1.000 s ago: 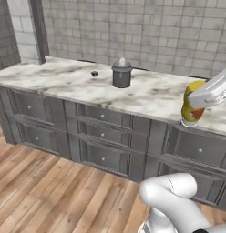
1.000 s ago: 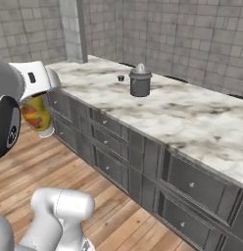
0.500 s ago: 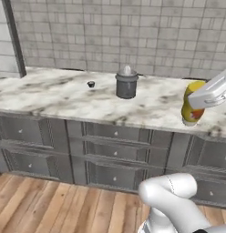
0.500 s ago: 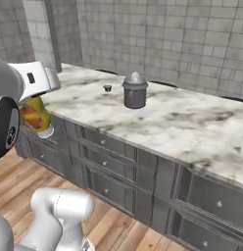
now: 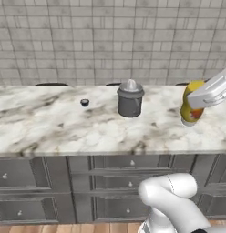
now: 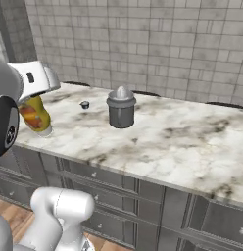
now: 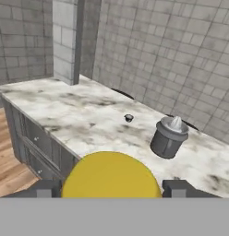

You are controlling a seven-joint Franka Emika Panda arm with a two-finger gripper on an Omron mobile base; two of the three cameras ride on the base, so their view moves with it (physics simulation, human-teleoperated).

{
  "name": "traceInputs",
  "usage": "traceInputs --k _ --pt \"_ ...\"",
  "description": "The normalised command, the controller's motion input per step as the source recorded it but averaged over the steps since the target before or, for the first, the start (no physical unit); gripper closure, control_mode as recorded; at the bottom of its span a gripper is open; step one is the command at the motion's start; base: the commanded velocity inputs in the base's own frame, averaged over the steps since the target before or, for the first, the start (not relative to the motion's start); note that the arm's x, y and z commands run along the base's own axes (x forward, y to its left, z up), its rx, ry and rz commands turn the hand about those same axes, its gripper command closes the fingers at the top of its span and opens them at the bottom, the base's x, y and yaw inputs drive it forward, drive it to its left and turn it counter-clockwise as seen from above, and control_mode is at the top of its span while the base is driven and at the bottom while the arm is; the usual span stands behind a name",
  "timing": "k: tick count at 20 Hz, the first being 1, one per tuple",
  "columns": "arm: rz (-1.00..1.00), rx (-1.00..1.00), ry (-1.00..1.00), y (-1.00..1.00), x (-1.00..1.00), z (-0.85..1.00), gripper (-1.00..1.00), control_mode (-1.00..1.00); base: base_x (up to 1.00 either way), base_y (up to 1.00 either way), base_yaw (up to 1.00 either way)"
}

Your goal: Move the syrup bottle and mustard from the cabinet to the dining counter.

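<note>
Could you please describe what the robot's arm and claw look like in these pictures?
The arm is glossy white, built of thick rounded tubular links, with a dark joint disc at one end of a link. The hand housing is a white boxy block bearing a small dark mark. The claw has two small, dark grey, squared fingertips. No cables show.

Rendered light, even and moderately bright, no visible source. Tabletop (image 5: 51, 123) marble reads pale, no glare. No clear contact shadow under the grey canister (image 5: 130, 100) in the left base view. Tiled wall (image 6: 157, 44) flat grey, darkening toward 9 o'clock in the right base view. Edges slightly soft throughout; the mustard (image 7: 111, 175) looms blurred at 6 o'clock in the hand view. No edge distortion.
</note>
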Motion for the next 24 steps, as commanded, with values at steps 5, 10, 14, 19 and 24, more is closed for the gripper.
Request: traceInputs --k 5,10,14,19,24 --pt "0.00 0.00 0.00 0.00 0.00 0.00 1.00 1.00 0.68 0.40 -0.36" --pt "0.00 0.00 0.00 0.00 0.00 0.00 1.00 1.00 0.14 0.47 -0.29" --pt "-0.21 0.00 -0.01 0.72 0.00 0.00 1.00 -1.00 0.00 0.00 0.00" --pt "-0.15 0.00 -0.01 0.87 0.14 -0.09 1.00 -1.00 0.00 0.00 0.00" --pt "-0.09 0.05 0.00 0.52 0.44 -0.19 1.00 -1.00 0.00 0.00 0.00"
